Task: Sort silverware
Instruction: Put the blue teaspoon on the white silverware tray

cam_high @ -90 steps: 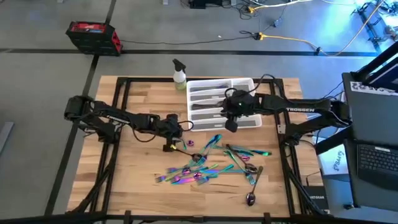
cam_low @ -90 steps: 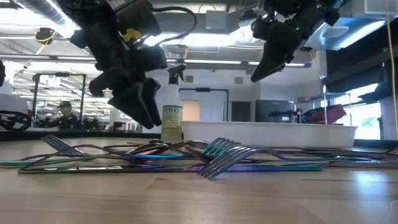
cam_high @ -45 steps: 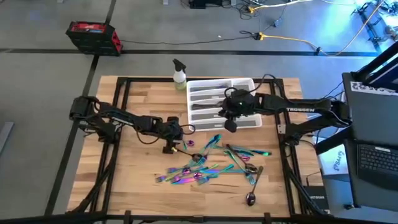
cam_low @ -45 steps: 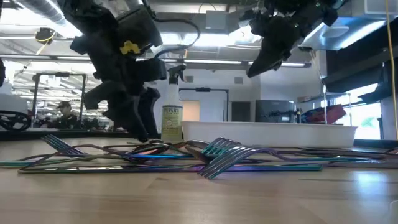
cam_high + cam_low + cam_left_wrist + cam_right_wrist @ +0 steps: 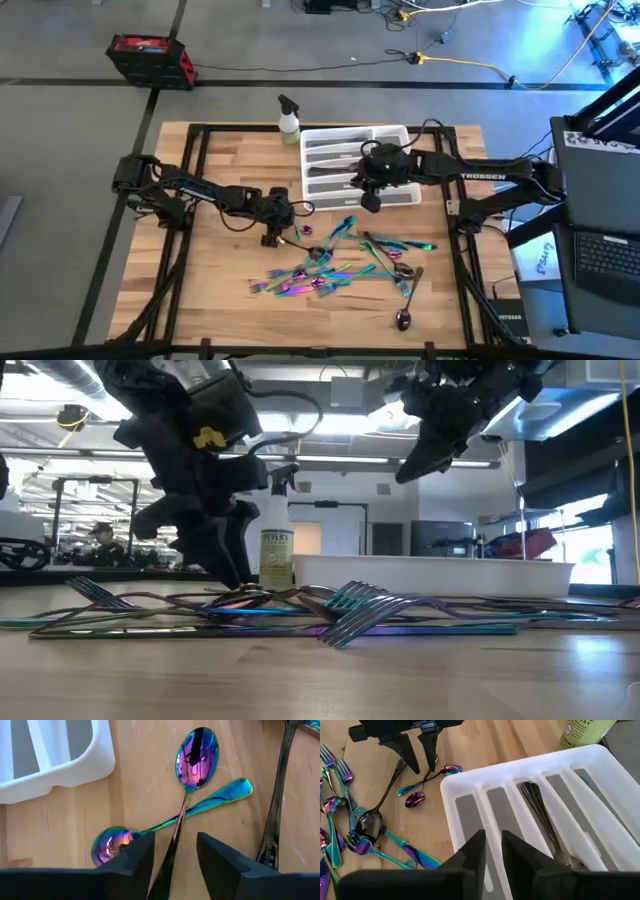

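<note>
- the left pincer (image 5: 270, 237) was found low over the wooden bench (image 5: 200, 290), just off the near left corner of the white tray (image 5: 410, 196), with its fingers (image 5: 132, 862) open and nothing gripped.
- in the left wrist view, two iridescent spoons were seen crossed on the bench: the upper spoon (image 5: 192, 775), its handle running down into the gap between the open fingers, and the lower spoon (image 5: 165, 827), its bowl just beside one finger.
- the same crossed pair was seen in the right wrist view beside the tray's corner, below the left pincer's tips.
- the right pincer (image 5: 371, 203) was held above the near edge of the tray; its fingers (image 5: 475, 855) were a little apart and nothing was gripped.
- a dark utensil (image 5: 545, 827) was seen lying along one of the tray's long compartments.
- the rest of the silverware (image 5: 335, 268) was scattered in a loose heap on the bench, nearer than the tray, forks and spoons overlapping.
- one darker spoon (image 5: 405, 312) lay apart at the near right of the heap.
- a spray bottle (image 5: 288, 120) stood at the far edge of the bench, beside the tray's far left corner.
</note>
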